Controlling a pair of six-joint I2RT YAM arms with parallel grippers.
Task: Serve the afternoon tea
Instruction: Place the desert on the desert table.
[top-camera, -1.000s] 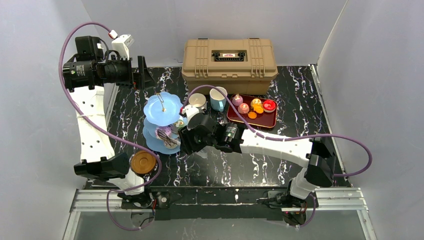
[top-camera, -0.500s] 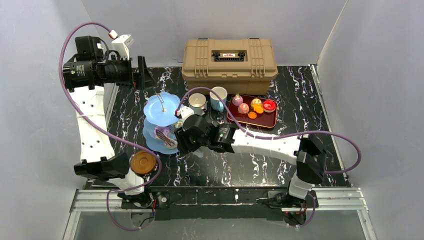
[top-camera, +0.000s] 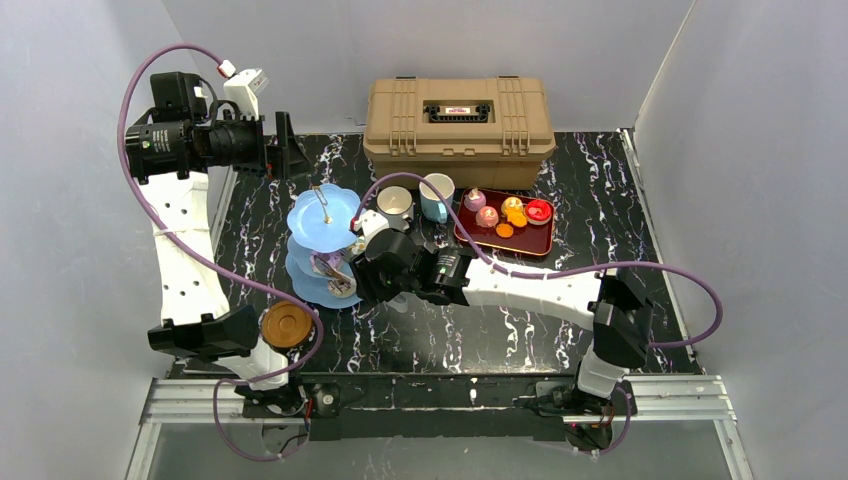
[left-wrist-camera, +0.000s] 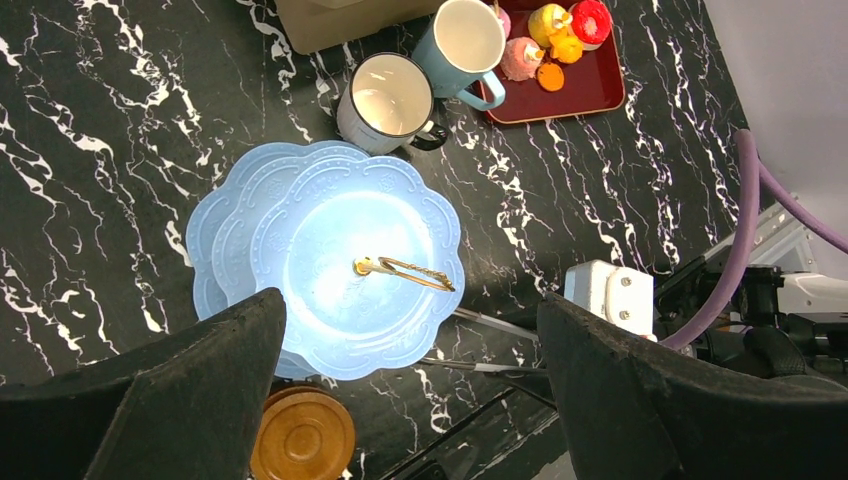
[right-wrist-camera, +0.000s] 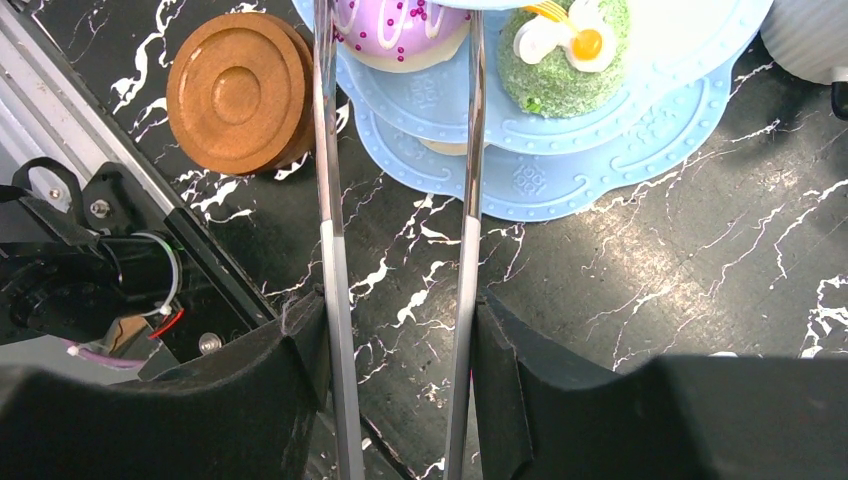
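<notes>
Top view: the light-blue cake stand (top-camera: 310, 215) sits at the left of the counter (top-camera: 480, 340), with the left pincer (top-camera: 287, 150) raised beyond it and the right pincer (top-camera: 352, 278) at its near-right edge. Left wrist view: the left pincer (left-wrist-camera: 410, 300) is spread wide above the top tier, holding nothing. Right wrist view: the right pincer (right-wrist-camera: 400, 330) clamps the metal tongs (right-wrist-camera: 330, 250). Their arms flank a purple donut (right-wrist-camera: 400, 25) on a tier, beside a green cake (right-wrist-camera: 560, 55).

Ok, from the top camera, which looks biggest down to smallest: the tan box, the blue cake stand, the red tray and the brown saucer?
1. tan box, clearly largest.
2. blue cake stand and red tray: too alike to rank; the stand rises nearer the camera and is partly hidden.
3. brown saucer, smallest.
</notes>
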